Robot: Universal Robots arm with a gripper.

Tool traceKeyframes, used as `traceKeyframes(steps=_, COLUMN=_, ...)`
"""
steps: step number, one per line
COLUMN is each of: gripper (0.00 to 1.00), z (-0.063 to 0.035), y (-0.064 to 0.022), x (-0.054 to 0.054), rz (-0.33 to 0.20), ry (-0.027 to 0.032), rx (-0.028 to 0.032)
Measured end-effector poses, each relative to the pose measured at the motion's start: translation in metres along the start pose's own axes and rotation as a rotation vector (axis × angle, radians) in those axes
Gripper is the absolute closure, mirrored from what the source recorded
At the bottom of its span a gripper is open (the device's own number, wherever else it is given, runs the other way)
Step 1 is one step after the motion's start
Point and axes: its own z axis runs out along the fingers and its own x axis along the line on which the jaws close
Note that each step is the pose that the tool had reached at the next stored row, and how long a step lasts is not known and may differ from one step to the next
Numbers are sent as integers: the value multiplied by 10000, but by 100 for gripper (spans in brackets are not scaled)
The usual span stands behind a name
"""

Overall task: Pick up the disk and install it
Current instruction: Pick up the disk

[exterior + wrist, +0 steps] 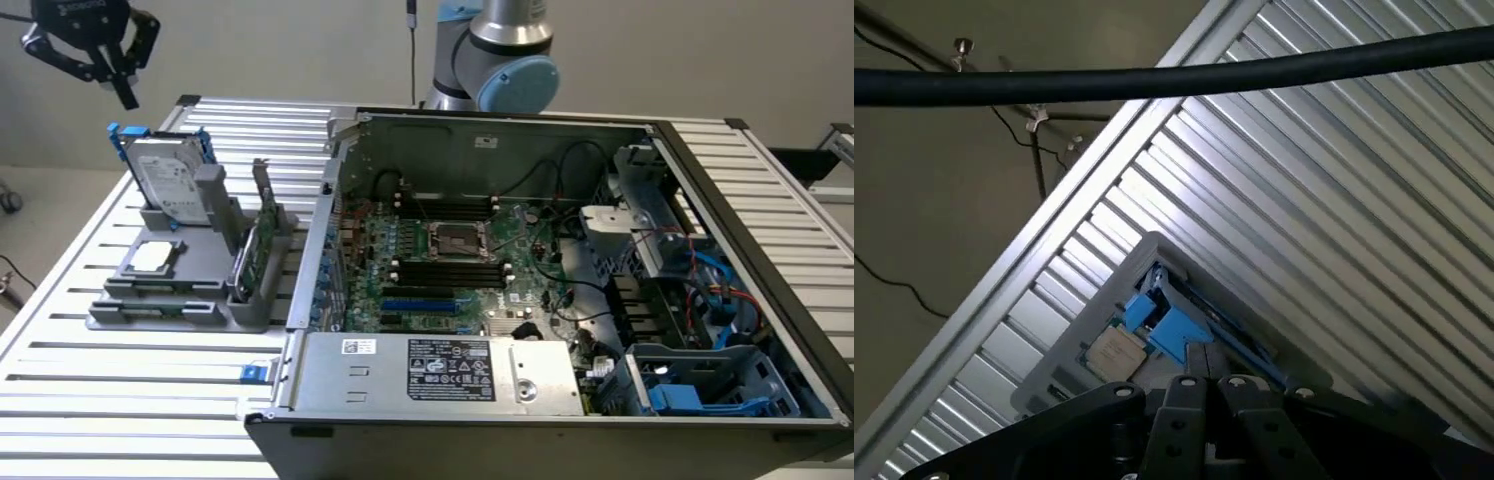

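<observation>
A slatted aluminium table carries everything here, with a plain wall behind it. The disk stands upright on edge in a grey holder on the exterior view's left, its white label facing us and its blue frame showing along the top. The small processor chip lies just in front of it on the same holder, and a green card stands beside it. The open computer case sits on the far side of the card.

The gripper hangs above the disk and well apart from it, pincer drawn fully together and holding nothing. We judge this to be the approach before pick-up, with nothing installed yet. A grasp would call for the fingers to spread first, then line up over the disk's top edge.

The exterior view gives us the height gap and the case interior. The wrist view looks down past the closed gripper onto the disk seen edge-on, with a black cable crossing overhead.
</observation>
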Motion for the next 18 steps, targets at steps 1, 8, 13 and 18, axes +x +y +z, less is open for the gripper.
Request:
traceKeyframes(steps=1, gripper=89, z=0, y=0, x=0, rz=-170, ry=1, rx=-3)
traceKeyframes(steps=8, gripper=89, z=0, y=0, x=0, rz=-1419, ry=5, rx=-20)
traceKeyframes(steps=13, gripper=89, z=0, y=0, x=0, rz=-2334, ry=3, rx=-27)
traceKeyframes(steps=18, gripper=89, z=1, y=0, x=0, rz=-3233, ry=-2, rx=-31)
